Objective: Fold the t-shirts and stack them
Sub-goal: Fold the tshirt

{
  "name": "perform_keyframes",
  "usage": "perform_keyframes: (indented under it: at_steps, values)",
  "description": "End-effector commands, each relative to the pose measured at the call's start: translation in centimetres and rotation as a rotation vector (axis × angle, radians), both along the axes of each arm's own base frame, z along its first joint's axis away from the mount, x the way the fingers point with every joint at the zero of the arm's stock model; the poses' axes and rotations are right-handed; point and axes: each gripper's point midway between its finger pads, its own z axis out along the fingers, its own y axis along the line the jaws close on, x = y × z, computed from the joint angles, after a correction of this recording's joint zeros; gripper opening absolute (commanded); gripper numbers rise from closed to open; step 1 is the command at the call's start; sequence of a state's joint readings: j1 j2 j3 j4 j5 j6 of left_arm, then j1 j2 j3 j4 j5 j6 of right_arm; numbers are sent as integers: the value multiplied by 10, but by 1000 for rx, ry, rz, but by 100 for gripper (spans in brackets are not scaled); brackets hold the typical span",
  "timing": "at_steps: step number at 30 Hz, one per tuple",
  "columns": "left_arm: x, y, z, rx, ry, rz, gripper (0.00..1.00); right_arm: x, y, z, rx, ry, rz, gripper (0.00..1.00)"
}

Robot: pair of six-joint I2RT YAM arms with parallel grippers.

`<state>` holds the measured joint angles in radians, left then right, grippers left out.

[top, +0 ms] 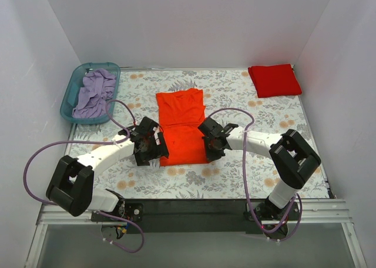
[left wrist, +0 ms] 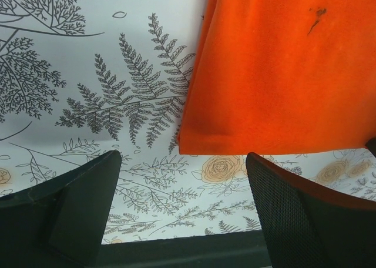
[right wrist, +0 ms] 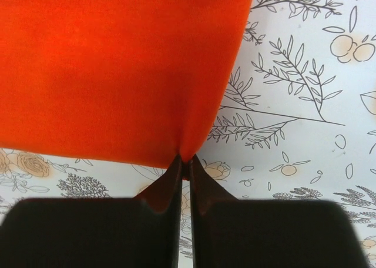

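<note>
Orange t-shirt (top: 181, 127) lies flat at the middle of the flower-printed worktop (top: 235, 174), folded into a long upright rectangle with its sleeves tucked in. At its 7 o'clock corner sit the left fingers (top: 157, 152), spread wide and holding nothing. The left wrist view shows the shirt's corner (left wrist: 194, 144) just beyond the gap between them, not touching either finger. At the 5 o'clock corner, the right fingers (right wrist: 184, 174) are pressed together and pinch the cloth's tip, which puckers to a point where they meet. A red t-shirt (top: 274, 80) rests folded into a neat square at 1 o'clock on the worktop, well apart from the orange one. At 10 o'clock stands a teal basket (top: 71, 91) with a crumpled lilac cloth (top: 94, 93) inside.
</note>
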<state>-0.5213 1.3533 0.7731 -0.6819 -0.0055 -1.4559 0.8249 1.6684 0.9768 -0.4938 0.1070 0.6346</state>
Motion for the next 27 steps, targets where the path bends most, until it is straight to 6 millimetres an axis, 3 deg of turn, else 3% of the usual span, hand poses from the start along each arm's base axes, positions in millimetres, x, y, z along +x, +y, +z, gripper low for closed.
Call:
perform_keyframes:
  at_steps: [1, 2, 9, 14, 15, 19, 27]
  values:
    - [4, -2, 6, 14, -13, 1, 86, -27, -26, -35, -136, 121, -7, 5]
    - [4, -2, 7, 13, -12, 0, 86, -29, -27, -37, -141, 129, -7, 1]
    - [1, -9, 4, 13, 17, -17, 81, -30, -27, -39, -134, 133, 1, 1]
    - [0, -14, -1, 22, 32, -29, 65, -30, -25, -39, -122, 133, 9, 1]
    - [0, -14, -1, 27, 34, -28, 57, -30, -24, -39, -119, 134, 9, 1]
    - [6, -13, -1, 44, 11, -17, 42, -30, -24, -40, -117, 136, 12, 1]
    - [3, -16, -16, 89, 48, -37, 41, -31, -24, -39, -114, 134, 14, 1]
